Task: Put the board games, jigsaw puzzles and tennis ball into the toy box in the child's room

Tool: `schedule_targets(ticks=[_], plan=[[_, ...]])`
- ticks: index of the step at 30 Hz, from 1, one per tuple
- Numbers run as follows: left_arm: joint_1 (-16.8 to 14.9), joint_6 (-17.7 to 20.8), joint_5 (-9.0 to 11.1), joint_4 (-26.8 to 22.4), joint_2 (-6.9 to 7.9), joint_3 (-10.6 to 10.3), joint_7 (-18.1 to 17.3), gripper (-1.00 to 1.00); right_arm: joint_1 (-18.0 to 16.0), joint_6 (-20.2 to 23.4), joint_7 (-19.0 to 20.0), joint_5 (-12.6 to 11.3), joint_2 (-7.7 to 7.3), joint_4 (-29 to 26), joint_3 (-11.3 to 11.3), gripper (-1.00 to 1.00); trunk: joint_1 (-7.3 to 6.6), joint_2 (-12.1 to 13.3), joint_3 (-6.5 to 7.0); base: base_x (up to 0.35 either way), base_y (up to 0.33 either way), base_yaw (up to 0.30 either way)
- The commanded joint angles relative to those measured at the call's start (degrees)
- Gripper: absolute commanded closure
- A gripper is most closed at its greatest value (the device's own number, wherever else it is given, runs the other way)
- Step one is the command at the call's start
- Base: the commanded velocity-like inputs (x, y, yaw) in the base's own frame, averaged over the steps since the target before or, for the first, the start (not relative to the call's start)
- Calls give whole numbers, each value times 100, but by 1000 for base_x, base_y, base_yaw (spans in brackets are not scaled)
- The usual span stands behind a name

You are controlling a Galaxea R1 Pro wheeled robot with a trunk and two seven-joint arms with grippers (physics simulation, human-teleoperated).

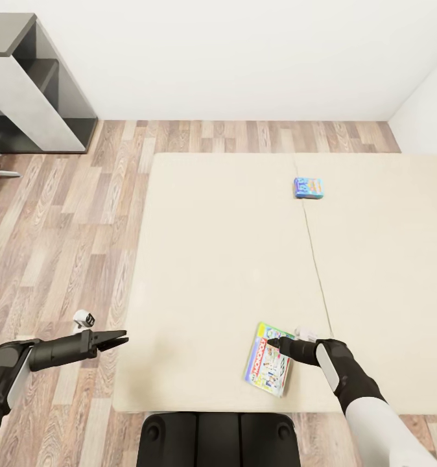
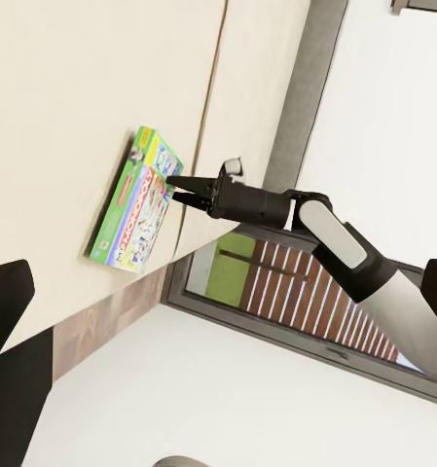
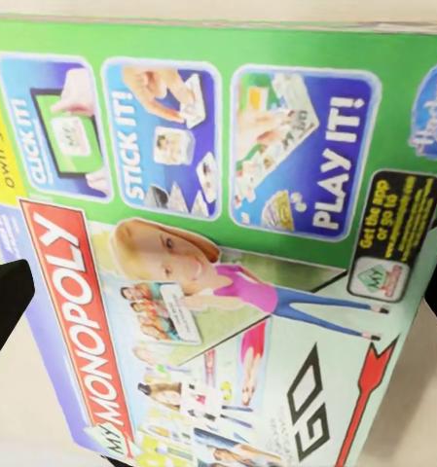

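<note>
Two board games lie on the cream bed (image 1: 231,259). The green-white Monopoly box (image 1: 268,368) (image 2: 135,202) (image 3: 218,253) rests flat near the bed's front edge. A blue box with yellow print (image 1: 308,187) lies farther back, beside the seam. My right gripper (image 1: 271,342) (image 2: 175,189) hovers low over the Monopoly box's far end, open, its fingers (image 3: 4,306) spread on either side of the lid. Whether it touches the box I cannot tell. My left gripper (image 1: 119,340) is open and empty at the bed's left edge, above the floor.
A grey shelf unit (image 1: 40,84) stands against the white wall at the back left. A small white object (image 1: 82,318) is mounted on my left wrist. My dark base (image 1: 218,438) meets the bed's front edge. A dark-framed window (image 2: 276,282) sits to the right of the bed.
</note>
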Motion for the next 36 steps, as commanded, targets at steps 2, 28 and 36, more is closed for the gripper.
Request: schedule_targets(ticks=[2,28,36], plan=[[-2,61,-2,0,-4,-6,-23,-100,-1,38,4,-31,2,-7,-16,-100,3,-8,-5,0,57,0],[-2,61,-2,0,2,0,-23,-100,-1,39,4,-31,4,-9,-16,-100,3,-8,-5,0,25,0],[-2,61,-2,0,2,0,-23,-100,-1,34,4,-31,4,-7,-8,-100,3,-8,-5,0,29,0]])
